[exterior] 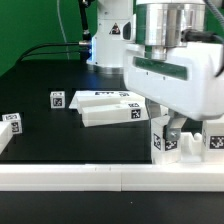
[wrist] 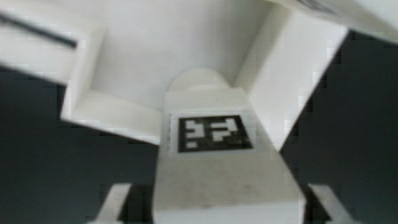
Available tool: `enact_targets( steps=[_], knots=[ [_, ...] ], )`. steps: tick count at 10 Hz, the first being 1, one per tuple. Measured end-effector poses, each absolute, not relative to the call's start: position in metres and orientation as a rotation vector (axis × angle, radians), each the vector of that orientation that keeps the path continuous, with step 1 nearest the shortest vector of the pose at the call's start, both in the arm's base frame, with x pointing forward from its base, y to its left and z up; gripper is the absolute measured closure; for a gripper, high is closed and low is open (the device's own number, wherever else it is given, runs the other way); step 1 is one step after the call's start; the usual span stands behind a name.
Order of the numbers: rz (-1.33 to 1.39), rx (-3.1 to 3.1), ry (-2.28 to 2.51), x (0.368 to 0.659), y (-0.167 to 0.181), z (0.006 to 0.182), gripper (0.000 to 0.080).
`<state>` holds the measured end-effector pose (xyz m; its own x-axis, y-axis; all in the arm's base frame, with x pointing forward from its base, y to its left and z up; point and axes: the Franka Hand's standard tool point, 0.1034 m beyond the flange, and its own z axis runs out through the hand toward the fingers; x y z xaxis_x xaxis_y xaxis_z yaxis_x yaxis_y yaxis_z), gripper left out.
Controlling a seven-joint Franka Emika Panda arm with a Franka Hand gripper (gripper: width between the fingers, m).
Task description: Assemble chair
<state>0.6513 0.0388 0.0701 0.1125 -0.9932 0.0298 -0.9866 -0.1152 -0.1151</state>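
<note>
Gripper (exterior: 172,140) clamps tagged chair part (wrist: 217,140); fingertips (wrist: 121,205) cropped, arm (exterior: 175,65) hides rest.

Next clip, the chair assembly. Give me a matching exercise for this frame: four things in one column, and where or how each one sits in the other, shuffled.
Things:
1. gripper
2. long white rail
3. wide chair part
4. small tagged part

Places or states:
A. lies in the middle, with tags on its top and side
B. runs along the front of the scene
C. closed on a tagged white piece at the exterior view's right
D. stands alone, to the exterior view's left of the wide part

Pairs: 1-C, 2-B, 3-A, 4-D
</note>
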Motion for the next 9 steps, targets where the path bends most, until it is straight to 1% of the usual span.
enact_targets(
  steps=[2, 3, 7, 8, 9],
  knots=[
    [-0.095, -1.964, 2.354, 0.6506, 0.0389, 0.0694, 0.0511],
    [-0.091, -1.864, 2.433, 0.6499, 0.0408, 0.0690, 0.0510],
    [-0.090, -1.840, 2.483, 0.6459, 0.0411, 0.0694, 0.0507],
    [-0.091, -1.861, 2.459, 0.6468, 0.0441, 0.0735, 0.0298],
    [-0.090, -1.877, 2.439, 0.6464, 0.0472, 0.0783, 0.0298]
  ],
)
